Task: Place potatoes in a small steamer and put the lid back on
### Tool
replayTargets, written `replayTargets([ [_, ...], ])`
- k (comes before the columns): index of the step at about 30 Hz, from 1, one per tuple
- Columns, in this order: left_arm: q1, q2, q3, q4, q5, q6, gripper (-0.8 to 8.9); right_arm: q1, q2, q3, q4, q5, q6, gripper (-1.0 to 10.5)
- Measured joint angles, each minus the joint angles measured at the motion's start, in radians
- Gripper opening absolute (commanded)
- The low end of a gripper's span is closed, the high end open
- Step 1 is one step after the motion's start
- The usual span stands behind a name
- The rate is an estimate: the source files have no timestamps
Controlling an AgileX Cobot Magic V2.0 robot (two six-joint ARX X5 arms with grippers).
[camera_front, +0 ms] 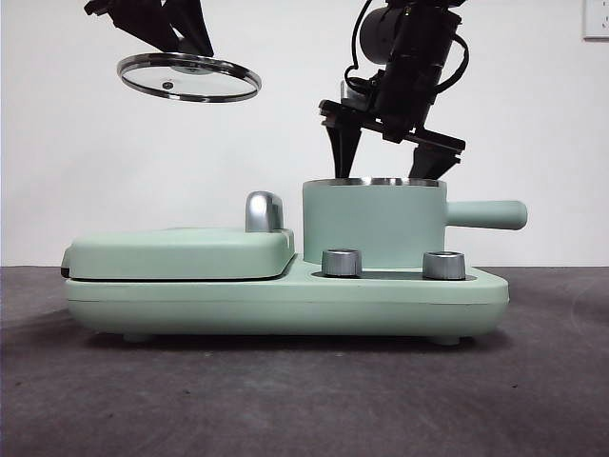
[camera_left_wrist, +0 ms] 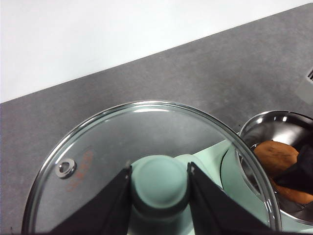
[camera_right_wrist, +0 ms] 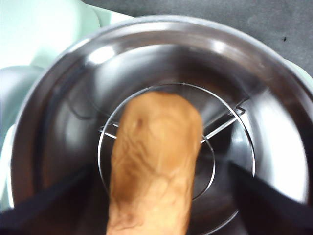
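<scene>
The lid (camera_front: 189, 78), clear glass with a chrome rim, hangs tilted high at the left, well above the table. My left gripper (camera_front: 181, 43) is shut on its mint knob (camera_left_wrist: 160, 182). The small steamer (camera_front: 371, 224), a mint pot with a chrome rim, stands uncovered on the appliance. An orange-brown potato (camera_right_wrist: 154, 161) lies inside it on a wire rack (camera_right_wrist: 222, 128); the potato (camera_left_wrist: 276, 155) also shows in the left wrist view. With its fingertips inside the pot, my right gripper (camera_front: 385, 160) is open, its jaws spread to either side of the potato without touching it.
The steamer's straight handle (camera_front: 487, 214) points right. Left of the pot lies a flat mint griddle cover (camera_front: 181, 252) with a chrome handle (camera_front: 264, 211). Two chrome knobs (camera_front: 343, 263) (camera_front: 443, 265) sit on the mint base (camera_front: 285, 305). Dark table all around.
</scene>
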Motion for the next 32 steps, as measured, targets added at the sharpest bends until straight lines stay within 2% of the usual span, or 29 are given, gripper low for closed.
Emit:
replayTargets([
  [6, 0.0, 0.0, 0.0, 0.0, 0.0, 0.0, 0.49, -0.006, 0.0, 0.059, -0.078, -0.005, -0.002, 4.9],
  [12, 0.0, 0.0, 0.0, 0.0, 0.0, 0.0, 0.49, -0.013, 0.0, 0.263, -0.185, -0.005, -0.009, 4.9],
  [16, -0.003, 0.0, 0.0, 0.0, 0.0, -0.004, 0.49, -0.014, -0.005, 0.386, -0.194, 0.013, -0.04, 4.9],
  [26, -0.039, 0.0, -0.01, -0.005, 0.0, -0.005, 0.49, -0.011, -0.127, 0.355, -0.195, 0.002, -0.061, 4.9],
  [32, -0.09, 0.0, -0.01, -0.005, 0.0, -0.011, 0.48, 0.005, -0.327, 0.175, -0.195, 0.022, -0.082, 4.9],
])
